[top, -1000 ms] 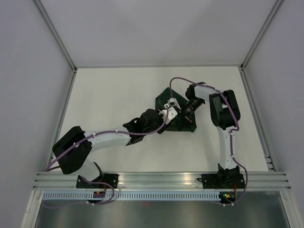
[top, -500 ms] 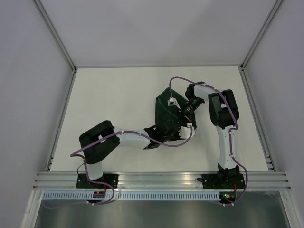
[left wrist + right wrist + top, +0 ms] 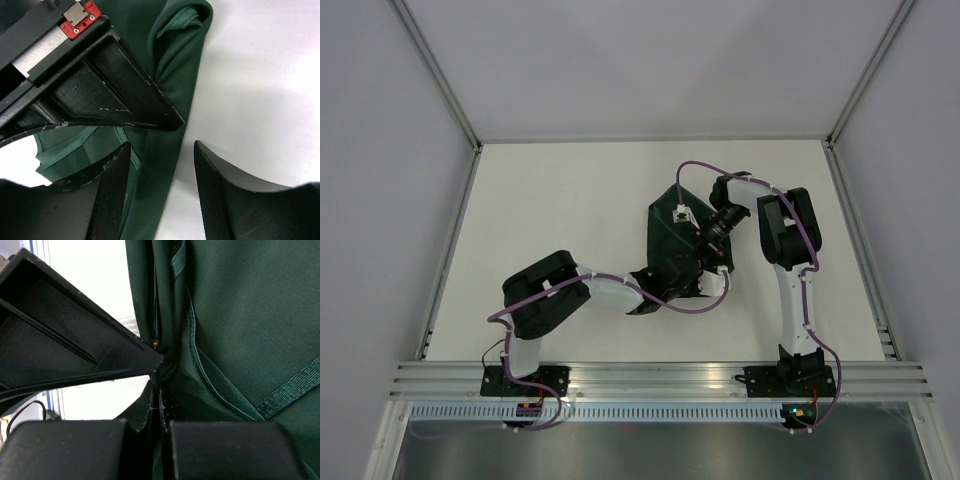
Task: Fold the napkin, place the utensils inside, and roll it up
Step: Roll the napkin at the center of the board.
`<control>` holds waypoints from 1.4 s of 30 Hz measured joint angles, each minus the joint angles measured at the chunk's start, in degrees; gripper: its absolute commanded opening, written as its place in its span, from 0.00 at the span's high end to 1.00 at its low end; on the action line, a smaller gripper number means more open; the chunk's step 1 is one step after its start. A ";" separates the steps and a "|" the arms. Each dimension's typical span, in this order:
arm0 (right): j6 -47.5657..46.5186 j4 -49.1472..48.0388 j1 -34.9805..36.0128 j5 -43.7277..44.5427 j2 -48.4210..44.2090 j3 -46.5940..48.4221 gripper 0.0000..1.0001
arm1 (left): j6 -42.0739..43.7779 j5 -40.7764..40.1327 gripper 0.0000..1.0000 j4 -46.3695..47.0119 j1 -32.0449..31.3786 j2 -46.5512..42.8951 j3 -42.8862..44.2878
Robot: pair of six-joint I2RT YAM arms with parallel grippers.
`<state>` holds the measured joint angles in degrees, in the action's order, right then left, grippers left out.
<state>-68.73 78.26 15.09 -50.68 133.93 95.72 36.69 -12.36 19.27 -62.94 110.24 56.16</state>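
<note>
Reaching in from the table's [image 3: 550, 200] near edge, the left arm [image 3: 590, 290] bends low across the white surface and brings the left gripper [image 3: 700, 285] to the napkin's [image 3: 670, 240] near right corner. Its fingers stand moderately apart with nothing held. In the left wrist view one finger [image 3: 112, 195] hangs over the green cloth [image 3: 175, 75], the other [image 3: 220, 195] over bare table, with a folded edge of the napkin running up between them. The dark green napkin lies rumpled and partly folded right of the table's middle. Farther back, the right arm [image 3: 790, 260] curls leftward from its base, and the right gripper [image 3: 685, 215] sits on the cloth's near part. Its fingers are pressed together, pinching a bunched fold of the napkin [image 3: 240, 315], as the right wrist view shows [image 3: 160, 410].
</note>
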 measured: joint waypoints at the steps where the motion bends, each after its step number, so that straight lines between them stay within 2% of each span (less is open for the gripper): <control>1: 0.00 0.04 0.00 0.00 0.04 0.02 0.99 | 0.04 0.00 0.41 0.13 0.22 0.15 0.13; 13: -0.07 1.51 0.00 0.00 1.40 2.12 1.00 | 0.46 3.39 0.46 -3.87 2.62 1.25 3.23; 19: -0.07 2.19 0.00 -0.02 2.05 3.10 1.00 | 0.79 6.03 0.53 -8.07 3.39 1.79 5.64; 27: -0.09 2.73 -0.13 -0.15 2.89 4.50 0.99 | 0.90 8.96 0.80 -11.45 4.09 2.56 7.45; 30: -0.11 2.73 -0.17 -0.13 2.91 4.55 0.99 | 0.85 10.32 0.86 -12.41 4.57 2.60 7.96; 32: -0.11 2.73 -0.20 -0.13 2.91 4.55 0.98 | 0.81 11.91 0.96 -13.64 5.07 2.64 8.63; 34: -0.11 2.73 -0.20 -0.13 2.91 4.57 0.97 | 0.74 12.81 0.98 -14.27 5.51 2.64 8.96; 38: -0.09 2.73 -0.22 -0.15 2.91 4.57 0.91 | 0.13 15.45 0.98 -16.22 6.47 2.71 10.05; 41: -0.04 2.82 -0.35 -0.28 2.91 4.57 0.80 | -0.61 17.22 0.98 -17.51 7.10 2.86 10.84; 42: 0.00 2.97 -0.46 -0.42 2.91 4.57 0.73 | -0.96 17.79 0.98 -17.84 7.34 2.95 10.99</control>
<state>-68.73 81.23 14.63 -51.09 136.84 100.29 35.73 5.43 1.43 -55.59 113.19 67.16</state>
